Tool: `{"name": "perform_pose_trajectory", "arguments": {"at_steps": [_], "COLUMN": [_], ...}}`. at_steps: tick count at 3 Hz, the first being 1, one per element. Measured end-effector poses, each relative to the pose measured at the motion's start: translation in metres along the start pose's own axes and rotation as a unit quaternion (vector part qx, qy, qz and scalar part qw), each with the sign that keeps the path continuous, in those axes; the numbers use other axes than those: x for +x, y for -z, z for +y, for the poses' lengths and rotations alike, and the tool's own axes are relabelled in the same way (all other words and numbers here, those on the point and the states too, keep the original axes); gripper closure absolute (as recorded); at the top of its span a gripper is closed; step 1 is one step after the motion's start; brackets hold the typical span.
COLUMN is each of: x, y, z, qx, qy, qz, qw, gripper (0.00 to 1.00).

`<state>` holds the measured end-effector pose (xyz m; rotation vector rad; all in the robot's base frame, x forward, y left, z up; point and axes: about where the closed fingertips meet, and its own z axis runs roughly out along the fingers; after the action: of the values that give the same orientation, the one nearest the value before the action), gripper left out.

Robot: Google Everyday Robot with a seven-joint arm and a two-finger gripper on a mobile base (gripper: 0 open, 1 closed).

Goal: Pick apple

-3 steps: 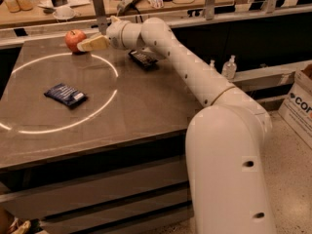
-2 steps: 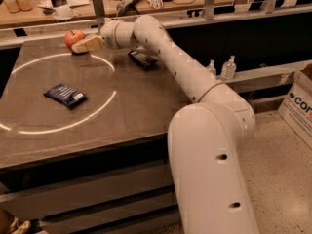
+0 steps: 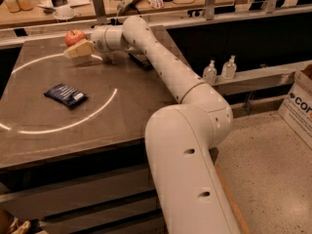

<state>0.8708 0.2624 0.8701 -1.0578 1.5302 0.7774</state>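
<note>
The apple is small, round and red-orange. It is at the far left of the grey table, near the back edge. My gripper reaches across the table on the long white arm. Its tan tip lies right against the apple's near side and covers the apple's lower part. The apple rests on the table and is not held.
A flat dark blue snack packet lies left of centre inside a ring of light. Another dark packet lies behind the arm. Two small clear bottles stand on a ledge to the right. A cardboard box sits on the floor. A cluttered counter runs behind.
The arm's shoulder and elbow have swung left. The gripper stays against the apple, which sits at about the same spot.
</note>
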Motion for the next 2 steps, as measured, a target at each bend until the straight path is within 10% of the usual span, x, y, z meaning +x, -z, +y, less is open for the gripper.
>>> {"name": "perform_pose_trajectory", "arguments": {"at_steps": [2], "x": [0.0011], "y": [-0.0259], "z": [0.0048], "qx": [-0.026], "qy": [-0.003], "qz": [-0.009], "qw": [0.9996], "gripper": [0.39]}}
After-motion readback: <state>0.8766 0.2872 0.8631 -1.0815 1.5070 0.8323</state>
